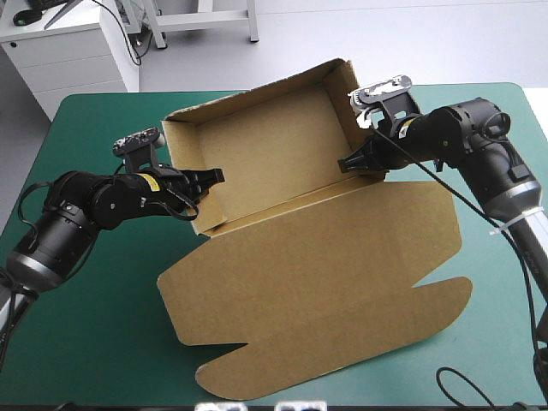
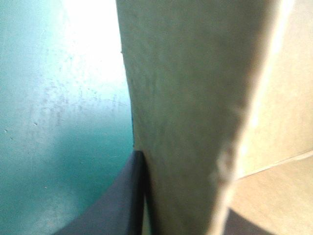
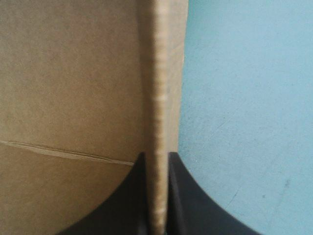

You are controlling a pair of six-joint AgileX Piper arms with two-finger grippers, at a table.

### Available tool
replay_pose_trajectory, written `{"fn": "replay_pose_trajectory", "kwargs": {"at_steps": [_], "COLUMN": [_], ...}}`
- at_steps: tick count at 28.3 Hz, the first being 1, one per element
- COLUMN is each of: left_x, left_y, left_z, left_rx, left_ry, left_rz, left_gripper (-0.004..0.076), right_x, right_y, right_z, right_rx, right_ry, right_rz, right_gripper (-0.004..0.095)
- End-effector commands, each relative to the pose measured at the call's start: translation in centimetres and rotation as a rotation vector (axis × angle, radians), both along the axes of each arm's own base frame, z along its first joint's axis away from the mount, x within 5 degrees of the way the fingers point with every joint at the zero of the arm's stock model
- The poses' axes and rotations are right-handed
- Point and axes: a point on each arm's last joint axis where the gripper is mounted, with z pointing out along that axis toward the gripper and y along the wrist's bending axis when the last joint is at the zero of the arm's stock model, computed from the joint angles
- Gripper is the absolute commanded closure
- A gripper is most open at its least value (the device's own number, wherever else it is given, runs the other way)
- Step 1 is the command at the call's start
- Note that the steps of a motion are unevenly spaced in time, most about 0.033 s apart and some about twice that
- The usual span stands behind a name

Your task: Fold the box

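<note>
The brown box is held up off the table as an open tray, walls raised, its lid open toward the front edge. My left gripper is shut on the tray's left wall; one black finger is outside the wall and the other inside. My right gripper is shut on the right wall, whose edge runs up between the fingers. In the right wrist view the gripper pinches the board, with the tray's inside on one side.
The lid's tabbed flap reaches close to the table's front edge. The teal-green cover shows on either side of the box, under the left arm and beside the right wall.
</note>
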Motion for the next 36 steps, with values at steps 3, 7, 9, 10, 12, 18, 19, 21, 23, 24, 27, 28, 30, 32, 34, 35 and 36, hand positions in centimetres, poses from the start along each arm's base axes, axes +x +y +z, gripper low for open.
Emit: {"fn": "replay_pose_trajectory", "kwargs": {"at_steps": [3, 7, 9, 10, 12, 18, 19, 21, 23, 24, 27, 28, 30, 32, 34, 35, 36], "left_x": [-0.7, -0.2, 0.3, 0.6, 1.3, 4.1, 4.6, 5.6, 6.6, 7.1, 9.1, 9.5, 10.6, 11.2, 11.7, 12.0, 12.1], "left_y": [-0.5, -0.9, -1.1, -1.2, -1.4, -2.0, -2.2, -2.5, -2.9, -3.2, -4.5, -4.6, -5.1, -5.4, -5.7, -5.8, -5.9], "left_z": [3.0, 2.0, 1.4, 1.3, 1.3, 2.5, 2.5, 2.4, 2.1, 1.7, -0.6, -1.1, -2.9, -4.1, -5.3, -5.9, -6.2], "left_rx": [-0.060, 0.052, 0.121, 0.149, 0.198, 0.323, 0.350, 0.396, 0.436, 0.458, 0.517, 0.521, 0.556, 0.570, 0.582, 0.584, 0.582], "left_ry": [-0.143, -0.107, -0.069, -0.059, -0.045, -0.021, -0.010, 0.024, 0.059, 0.083, 0.164, 0.176, 0.208, 0.237, 0.264, 0.277, 0.286], "left_rz": [-0.038, -0.070, -0.083, -0.087, -0.105, -0.113, -0.124, -0.131, -0.156, -0.173, -0.263, -0.266, -0.289, -0.297, -0.307, -0.310, -0.316], "left_gripper": [0.0731, 0.0731, 0.0731, 0.0731, 0.0731, 0.0731, 0.0731, 0.0731, 0.0731, 0.0731, 0.0731, 0.0731, 0.0731, 0.0731, 0.0731, 0.0731, 0.0731], "right_x": [-1.0, -0.8, -0.6, -0.5, -0.1, 1.8, 2.2, 3.1, 3.8, 4.1, 5.3, 5.5, 5.9, 6.0, 6.2, 6.3, 6.4], "right_y": [-0.1, -0.5, -0.7, -0.7, -0.8, -0.3, -0.2, 0.2, 0.4, 0.6, 1.0, 1.1, 1.2, 1.2, 1.2, 1.1, 1.0], "right_z": [2.7, 2.6, 2.4, 2.2, 1.6, -1.4, -2.1, -3.5, -4.8, -5.5, -7.8, -8.2, -9.1, -9.3, -9.4, -9.5, -9.5], "right_rx": [0.072, 0.056, 0.040, 0.031, 0.013, -0.048, -0.061, -0.078, -0.098, -0.109, -0.140, -0.145, -0.163, -0.166, -0.162, -0.169, -0.177], "right_ry": [-0.112, -0.108, -0.104, -0.097, -0.067, 0.061, 0.088, 0.137, 0.184, 0.210, 0.277, 0.289, 0.312, 0.316, 0.319, 0.320, 0.322], "right_rz": [0.011, -0.044, -0.071, -0.080, -0.108, -0.138, -0.137, -0.143, -0.144, -0.146, -0.145, -0.145, -0.146, -0.151, -0.169, -0.178, -0.181], "right_gripper": [0.0912, 0.0912, 0.0912, 0.0912, 0.0912, 0.0912, 0.0912, 0.0912, 0.0912, 0.0912, 0.0912, 0.0912, 0.0912, 0.0912, 0.0912, 0.0912, 0.0912]}}
